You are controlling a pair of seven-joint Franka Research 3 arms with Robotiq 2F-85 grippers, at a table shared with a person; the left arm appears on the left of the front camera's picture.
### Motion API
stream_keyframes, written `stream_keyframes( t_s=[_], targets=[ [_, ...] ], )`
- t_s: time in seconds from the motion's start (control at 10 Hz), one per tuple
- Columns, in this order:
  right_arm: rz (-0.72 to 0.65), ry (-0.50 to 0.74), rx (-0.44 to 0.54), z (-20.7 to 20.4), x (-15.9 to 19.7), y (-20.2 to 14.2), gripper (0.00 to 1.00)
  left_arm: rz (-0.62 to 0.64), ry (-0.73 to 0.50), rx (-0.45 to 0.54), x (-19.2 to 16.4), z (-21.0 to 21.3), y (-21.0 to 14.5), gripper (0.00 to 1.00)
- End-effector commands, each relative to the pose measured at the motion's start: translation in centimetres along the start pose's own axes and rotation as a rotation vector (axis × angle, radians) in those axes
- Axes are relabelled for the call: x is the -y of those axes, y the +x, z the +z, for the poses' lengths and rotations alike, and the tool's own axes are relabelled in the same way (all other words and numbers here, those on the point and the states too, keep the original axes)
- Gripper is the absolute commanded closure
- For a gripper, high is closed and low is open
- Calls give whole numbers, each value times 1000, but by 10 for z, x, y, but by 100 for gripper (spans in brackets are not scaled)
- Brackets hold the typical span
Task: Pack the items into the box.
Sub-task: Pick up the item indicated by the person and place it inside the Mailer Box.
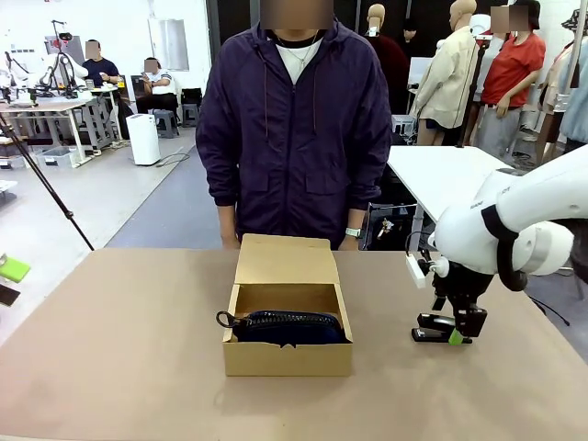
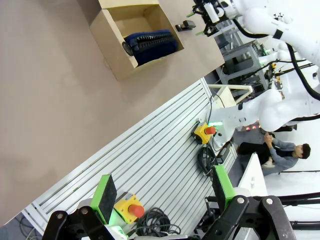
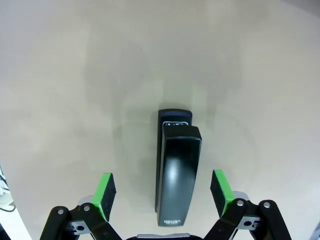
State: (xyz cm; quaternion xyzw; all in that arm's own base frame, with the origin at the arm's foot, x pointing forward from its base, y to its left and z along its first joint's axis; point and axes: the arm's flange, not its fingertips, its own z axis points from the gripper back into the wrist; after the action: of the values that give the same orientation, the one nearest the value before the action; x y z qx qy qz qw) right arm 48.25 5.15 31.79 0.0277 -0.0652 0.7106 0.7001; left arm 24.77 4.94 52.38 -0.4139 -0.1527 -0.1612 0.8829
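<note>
Stapler (image 1: 432, 329) lies on the surface, lower right in front view; my right gripper (image 1: 457, 328) straddles it, released. Pouch (image 1: 289, 323) sits in the box (image 1: 287, 360). My left gripper (image 2: 164, 191) hangs released.

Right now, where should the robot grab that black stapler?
Probably across the middle of the stapler, pinching its two long sides, coming straight down: it lies flat on the table, long and narrow, and the open right gripper hangs over it.

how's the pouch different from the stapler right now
The navy pouch lies inside the cardboard box; the black stapler lies outside on the table. The pouch looks ribbed, the stapler smooth and glossy. The open right claw straddles the stapler, not the pouch. Both are dark.
</note>
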Motion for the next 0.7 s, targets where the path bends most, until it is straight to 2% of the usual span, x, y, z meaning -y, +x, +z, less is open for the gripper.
stream_keyframes(
  t_s=[0.0, 0.6],
  targets=[
    [-22, 38, 28, -8, 16, 0, 0, -15, 1, 0, -2, 1, -2, 0],
    [-58, 97, -12, -26, 21, -6, 0, -15, 1, 0, -2, 1, -2, 0]
  ],
)
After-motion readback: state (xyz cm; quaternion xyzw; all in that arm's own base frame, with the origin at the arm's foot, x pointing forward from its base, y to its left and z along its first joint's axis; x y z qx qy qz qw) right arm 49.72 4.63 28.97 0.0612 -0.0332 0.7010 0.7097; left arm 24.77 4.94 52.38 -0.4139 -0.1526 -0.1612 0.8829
